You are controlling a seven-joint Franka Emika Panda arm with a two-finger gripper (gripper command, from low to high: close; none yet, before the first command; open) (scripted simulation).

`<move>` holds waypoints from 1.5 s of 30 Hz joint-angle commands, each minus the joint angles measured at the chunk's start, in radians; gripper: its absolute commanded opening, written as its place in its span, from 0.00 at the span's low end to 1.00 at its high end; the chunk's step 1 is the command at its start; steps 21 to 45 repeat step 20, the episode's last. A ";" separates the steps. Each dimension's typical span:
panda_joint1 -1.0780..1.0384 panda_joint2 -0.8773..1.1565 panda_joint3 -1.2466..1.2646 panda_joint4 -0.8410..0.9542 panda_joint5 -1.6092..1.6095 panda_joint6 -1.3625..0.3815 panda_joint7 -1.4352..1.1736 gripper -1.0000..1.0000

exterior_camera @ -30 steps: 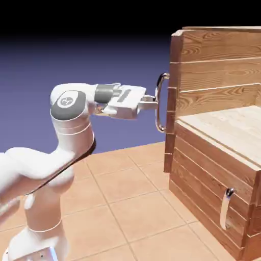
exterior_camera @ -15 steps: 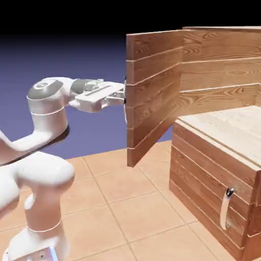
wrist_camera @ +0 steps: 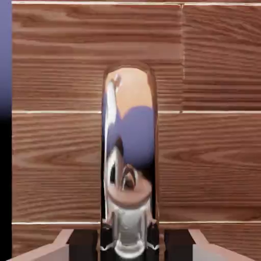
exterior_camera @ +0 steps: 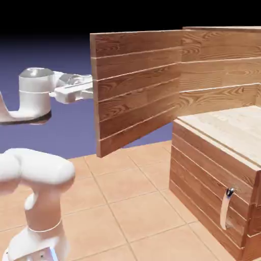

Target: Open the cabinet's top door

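The cabinet of reddish-brown planks stands at the exterior view's right. Its top door is swung far out to the left, so I see its inner wood face. My hand reaches the door's free edge from the left, and the fingertips are hidden behind that edge. In the hand view the door's planks fill the picture. The curved silver handle runs up the middle. My gripper is shut on its lower part, with a dark finger on either side.
Below the open door sits the shorter lower panel with its small silver handle, still closed. Its pale wood top juts out. Terracotta floor tiles lie in front, and my arm's base stands at the lower left.
The top door has swung from partly open to wide open. My hand has travelled left with the handle, and the door now hides both handle and fingertips in the exterior view.
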 commanded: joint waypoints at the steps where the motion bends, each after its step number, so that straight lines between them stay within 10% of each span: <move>1: -0.017 0.036 0.026 0.026 0.027 -0.020 0.018 0.00; 19: -0.435 0.689 0.491 0.616 0.341 -0.496 0.370 0.00; 45: -0.437 0.692 0.493 0.619 0.342 -0.499 0.372 0.00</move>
